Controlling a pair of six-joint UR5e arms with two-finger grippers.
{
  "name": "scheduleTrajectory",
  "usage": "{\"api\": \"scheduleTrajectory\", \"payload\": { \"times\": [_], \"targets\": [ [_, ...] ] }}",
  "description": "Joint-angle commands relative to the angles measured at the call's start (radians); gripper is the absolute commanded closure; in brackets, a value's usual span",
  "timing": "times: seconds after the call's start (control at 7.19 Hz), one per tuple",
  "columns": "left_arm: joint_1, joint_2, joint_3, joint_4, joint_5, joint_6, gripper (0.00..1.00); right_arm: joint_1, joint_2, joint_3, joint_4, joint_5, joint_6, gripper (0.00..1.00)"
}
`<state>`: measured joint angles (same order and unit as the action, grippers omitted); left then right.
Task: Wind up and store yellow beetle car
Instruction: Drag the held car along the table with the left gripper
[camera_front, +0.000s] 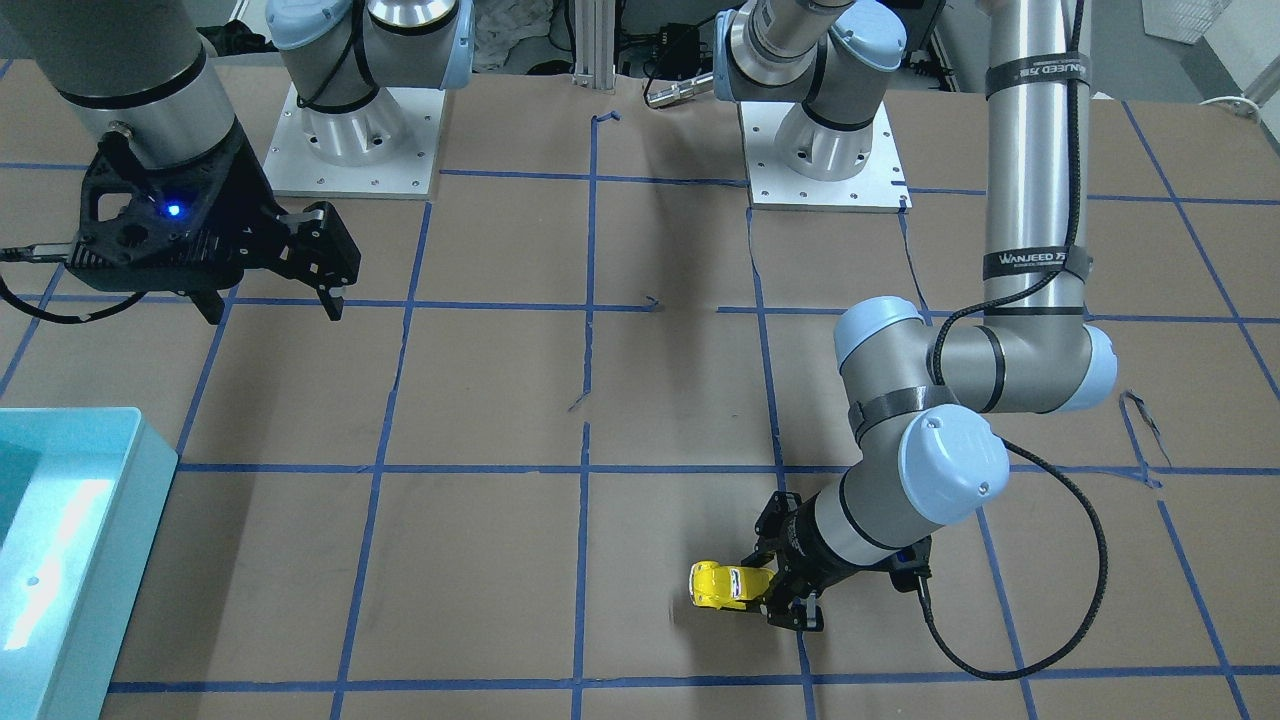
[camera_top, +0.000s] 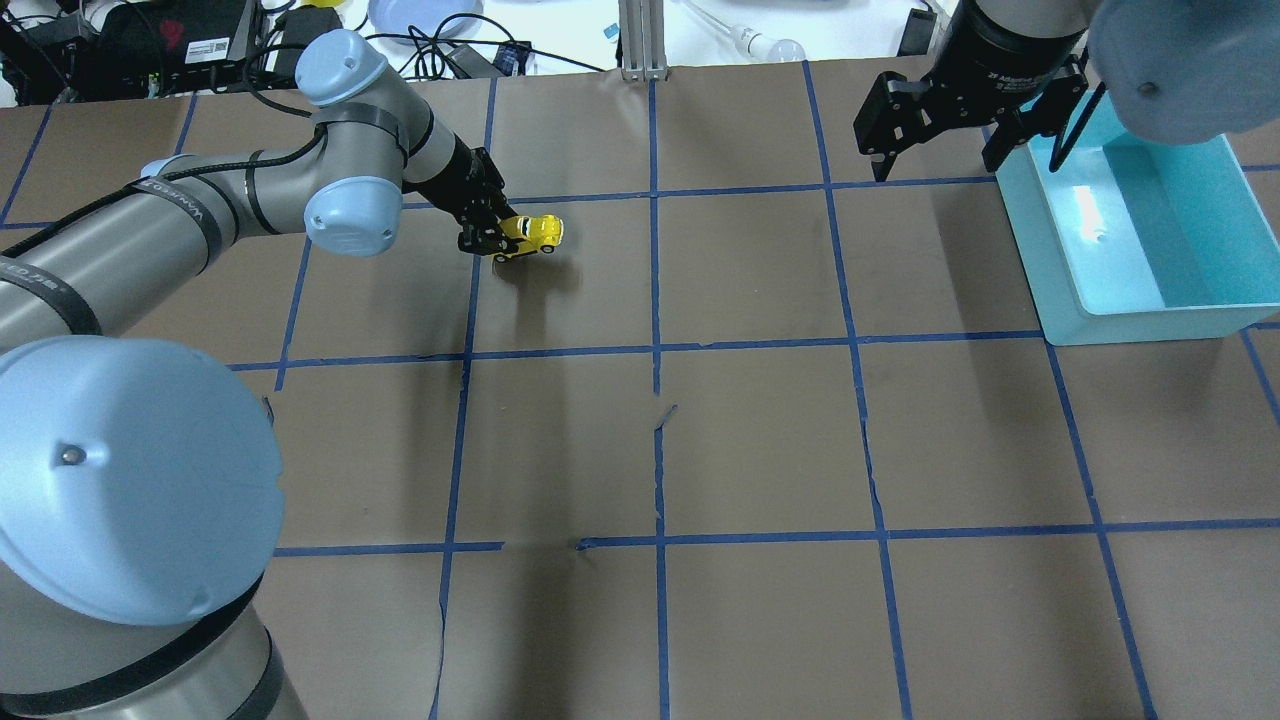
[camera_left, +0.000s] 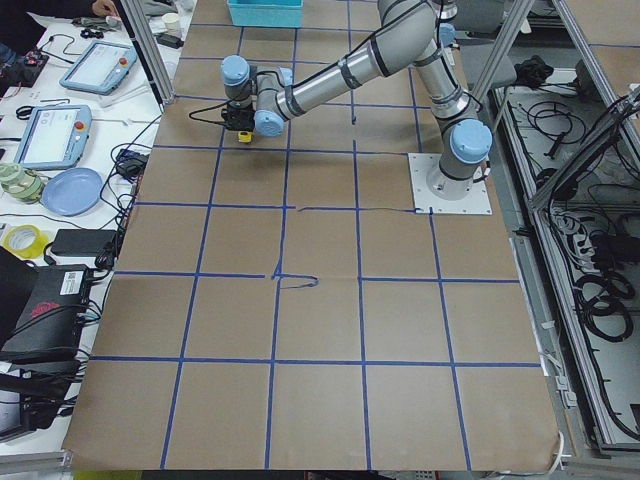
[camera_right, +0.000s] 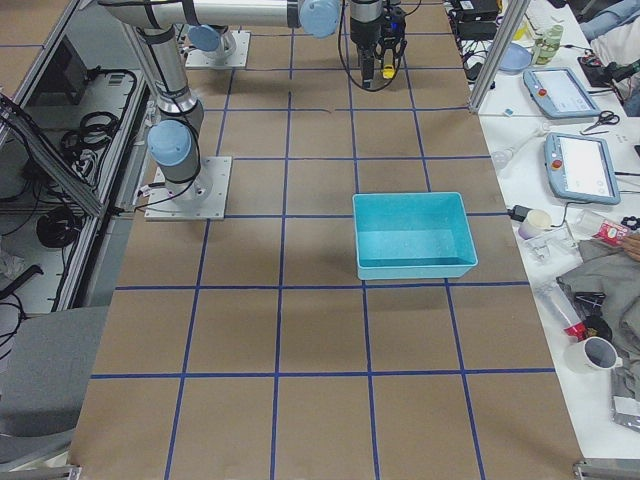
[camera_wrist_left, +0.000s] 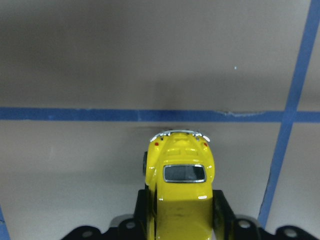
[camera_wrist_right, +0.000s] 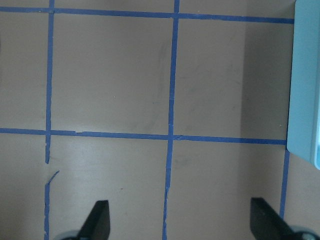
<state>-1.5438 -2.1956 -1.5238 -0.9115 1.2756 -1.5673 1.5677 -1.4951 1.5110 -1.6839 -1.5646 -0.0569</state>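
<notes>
**Left pincer clamped on the yellow beetle car, low over the surface.**
The car is grasped, but whether it is wound cannot be told. Storage is not yet done: the teal bin lies well apart, beside the wide-open, empty right pincer.

You've a blue tape line crossing the brown-papered desk just ahead of the left claw. A tablet and a blue plate lie well apart from it, off the desk.

White lettering "WANJEED 75" stands on the black cable strap around the left arm's silver metal tube; a higher strap repeats it.
</notes>
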Motion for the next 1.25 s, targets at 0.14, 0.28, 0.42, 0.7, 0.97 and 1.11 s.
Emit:
{"api": "scheduleTrajectory", "payload": {
  "times": [0.14,0.28,0.42,0.7,0.97,1.11],
  "targets": [
    [0.019,-0.015,-0.001,-0.001,0.051,0.001,1.0,0.0,-0.001,0.0,0.0,0.0,0.0,0.0],
    [0.031,-0.015,-0.001,-0.001,0.05,0.0,1.0,0.0,-0.001,0.0,0.001,0.0,0.0,0.0],
    [0.053,-0.015,0.004,0.0,0.051,0.0,1.0,0.0,-0.001,0.0,0.001,0.0,0.0,0.0],
    [0.085,-0.018,-0.001,-0.003,0.071,0.001,1.0,0.0,-0.001,0.0,0.001,0.0,0.0,0.0],
    [0.087,-0.021,-0.001,-0.001,0.117,0.015,1.0,0.0,-0.001,0.0,0.001,0.0,0.0,0.0],
    [0.088,-0.023,0.001,-0.001,0.152,0.044,1.0,0.0,-0.001,0.0,0.001,0.0,0.0,0.0]
  ]
}}
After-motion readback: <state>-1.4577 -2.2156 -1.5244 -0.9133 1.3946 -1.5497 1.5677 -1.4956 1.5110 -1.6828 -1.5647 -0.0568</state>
